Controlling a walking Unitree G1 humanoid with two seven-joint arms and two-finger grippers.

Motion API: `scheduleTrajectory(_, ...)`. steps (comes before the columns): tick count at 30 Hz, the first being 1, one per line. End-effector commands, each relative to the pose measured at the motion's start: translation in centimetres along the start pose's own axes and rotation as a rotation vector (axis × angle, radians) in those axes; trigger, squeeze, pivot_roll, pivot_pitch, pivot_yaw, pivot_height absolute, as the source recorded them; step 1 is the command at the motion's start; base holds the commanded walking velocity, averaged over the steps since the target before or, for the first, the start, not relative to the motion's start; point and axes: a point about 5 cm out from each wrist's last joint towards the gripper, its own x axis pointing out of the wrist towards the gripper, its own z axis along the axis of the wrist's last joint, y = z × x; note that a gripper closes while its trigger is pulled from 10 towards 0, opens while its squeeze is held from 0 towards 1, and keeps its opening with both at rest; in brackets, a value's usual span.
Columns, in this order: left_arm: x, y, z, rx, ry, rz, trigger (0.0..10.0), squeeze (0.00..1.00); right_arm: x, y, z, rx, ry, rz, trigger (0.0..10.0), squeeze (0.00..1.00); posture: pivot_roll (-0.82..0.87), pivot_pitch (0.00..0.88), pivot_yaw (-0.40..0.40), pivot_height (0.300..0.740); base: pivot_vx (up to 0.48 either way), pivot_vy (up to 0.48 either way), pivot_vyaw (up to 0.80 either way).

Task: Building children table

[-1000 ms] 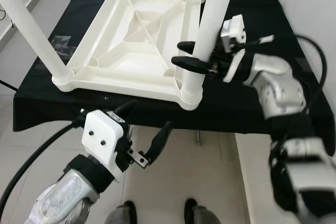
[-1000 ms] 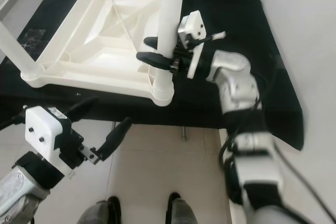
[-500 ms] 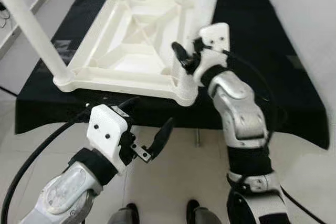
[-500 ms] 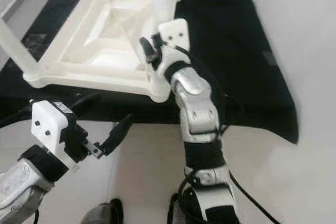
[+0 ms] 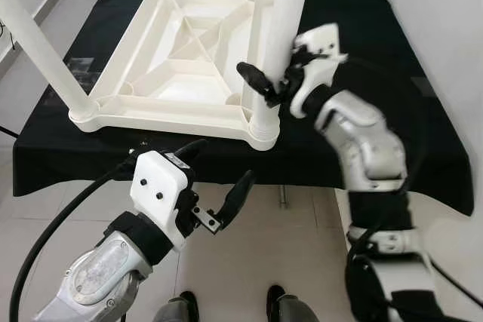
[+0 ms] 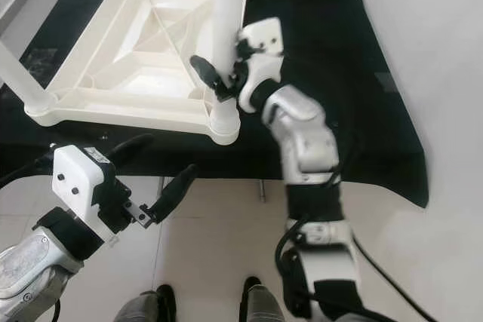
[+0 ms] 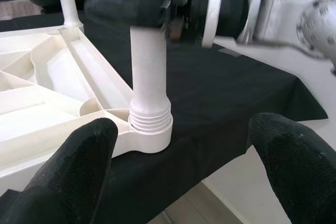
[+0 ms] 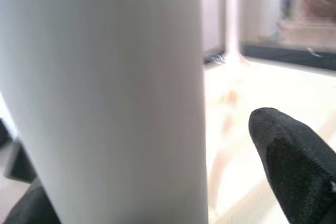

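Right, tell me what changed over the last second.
The right arm swung its elbow in from the side toward the robot's front, and the right tool is open around the near-right table leg well above its socket. The left tool kept hovering open just off the black-covered table's edge. The upturned children's table looks unmoved.

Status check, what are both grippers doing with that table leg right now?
Right gripper open around the near-right table leg, well above its socket. Left gripper open, off the table's near edge, holding nothing. Upturned white tabletop on black cloth; nothing obstructing.
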Motion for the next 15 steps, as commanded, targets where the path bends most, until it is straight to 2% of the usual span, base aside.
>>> scheduleTrajectory(1, -0.3, -0.2, -0.2, -0.004, 0.008, 0.004, 10.0, 0.00, -0.3, -0.2, 0.3, -0.004, -0.030, 0.185, 10.0, 0.00, 0.09, 0.269, -0.045, 0.740, 0.000, 0.000, 0.00)
scheduleTrajectory(4, -0.6, -0.3, -0.2, -0.004, 0.014, 0.011, 10.0, 0.00, -0.6, -0.4, 0.5, 0.018, -0.026, 0.355, 10.0, 0.00, 0.11, 0.281, -0.048, 0.740, 0.000, 0.000, 0.00)
scheduleTrajectory(5, -0.7, -0.4, -0.2, -0.003, 0.018, 0.012, 10.0, 0.00, -0.6, -0.6, 0.6, 0.039, -0.025, 0.392, 10.0, 0.00, 0.11, 0.283, -0.048, 0.740, 0.000, 0.000, 0.00)
scheduleTrajectory(7, -0.7, -0.4, -0.2, -0.003, 0.018, 0.012, 10.0, 0.00, -0.6, -0.6, 0.6, 0.039, -0.025, 0.392, 10.0, 0.00, 0.11, 0.283, -0.048, 0.740, 0.000, 0.000, 0.00)
scheduleTrajectory(9, -0.9, -0.4, -0.1, -0.002, 0.025, 0.017, 10.0, 0.00, -0.6, -0.9, 0.9, 0.050, -0.013, 0.484, 10.0, 0.00, 0.13, 0.296, -0.051, 0.740, 0.000, 0.000, 0.00)
scheduleTrajectory(10, -1.0, -0.4, -0.1, -0.001, 0.029, 0.021, 10.0, 0.00, -0.6, -1.1, 1.0, 0.066, -0.009, 0.535, 6.0, 0.00, 0.13, 0.299, -0.050, 0.740, 0.000, 0.000, 0.00)
scheduleTrajectory(12, -1.1, -0.4, -0.1, 0.000, 0.032, 0.023, 10.0, 0.00, -0.6, -1.1, 1.0, 0.076, -0.008, 0.567, 6.0, 0.00, 0.13, 0.299, -0.050, 0.740, 0.000, 0.000, 0.00)
scheduleTrajectory(13, -1.2, -0.4, -0.1, 0.001, 0.034, 0.024, 10.0, 0.00, -0.6, -1.2, 1.1, 0.083, -0.010, 0.585, 0.0, 0.00, 0.14, 0.306, -0.050, 0.740, 0.000, 0.000, 0.00)
scheduleTrajectory(15, -1.3, -0.4, 0.0, 0.002, 0.035, 0.025, 10.0, 0.00, -0.6, -1.3, 1.2, 0.087, -0.012, 0.615, 0.0, 0.00, 0.14, 0.307, -0.050, 0.740, 0.000, 0.000, 0.00)
